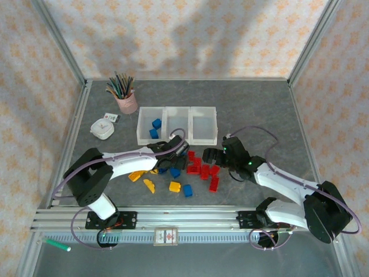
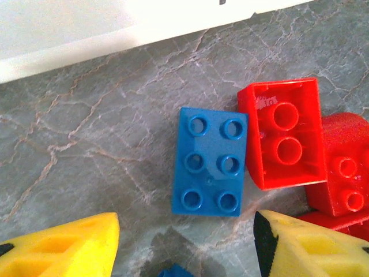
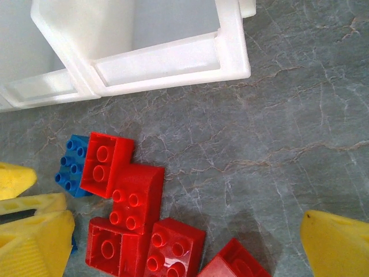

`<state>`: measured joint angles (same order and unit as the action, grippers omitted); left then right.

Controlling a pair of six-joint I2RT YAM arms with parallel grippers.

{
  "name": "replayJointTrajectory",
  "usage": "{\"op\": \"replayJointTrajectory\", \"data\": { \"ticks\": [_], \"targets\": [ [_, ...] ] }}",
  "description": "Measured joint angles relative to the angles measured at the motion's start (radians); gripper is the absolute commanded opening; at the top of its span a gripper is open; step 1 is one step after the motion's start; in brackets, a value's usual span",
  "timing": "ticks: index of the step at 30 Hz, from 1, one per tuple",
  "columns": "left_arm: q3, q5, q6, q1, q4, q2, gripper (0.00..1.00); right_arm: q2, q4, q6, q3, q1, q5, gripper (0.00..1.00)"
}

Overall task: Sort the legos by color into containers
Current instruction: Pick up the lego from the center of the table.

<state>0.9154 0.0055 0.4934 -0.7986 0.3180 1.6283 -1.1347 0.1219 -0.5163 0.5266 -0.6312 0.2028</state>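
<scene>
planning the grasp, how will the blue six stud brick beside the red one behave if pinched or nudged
Probably rigid: the blue brick looks like hard moulded plastic. Lying flat, studs up, it should slide on the table rather than roll or tip. Its glossy sides may slip a little.

The top view looks down from high behind the near edge toward the far wall (image 1: 184, 34), far enough off to take in the whole table (image 1: 259, 109) and the bins (image 1: 176, 124). The left wrist view faces straight down, very near the table. There a blue brick (image 2: 210, 163) and a hollow red brick (image 2: 282, 133) loom large, with the bins' rim along the top. The right wrist view looks down from a little farther off onto a bin corner — it shares those two bricks, small at its left.
</scene>
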Motion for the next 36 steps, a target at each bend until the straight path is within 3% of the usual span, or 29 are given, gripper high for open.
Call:
{"op": "replayJointTrajectory", "data": {
  "ticks": [11,22,27,36],
  "targets": [
    [0.070,-0.067,-0.023,0.003,-0.016,0.136,0.58,0.000,-0.004,0.000,0.000,0.000,0.000,1.00],
    [0.070,-0.073,-0.024,0.031,-0.055,0.142,0.38,0.000,-0.004,0.000,0.000,0.000,0.000,1.00],
    [0.070,-0.073,-0.023,0.031,-0.056,0.141,0.35,0.000,-0.003,0.002,0.000,0.000,-0.001,1.00],
    [0.000,-0.066,-0.011,0.031,-0.047,-0.048,0.35,0.000,0.031,0.032,0.043,0.000,0.001,1.00]
  ]
}}
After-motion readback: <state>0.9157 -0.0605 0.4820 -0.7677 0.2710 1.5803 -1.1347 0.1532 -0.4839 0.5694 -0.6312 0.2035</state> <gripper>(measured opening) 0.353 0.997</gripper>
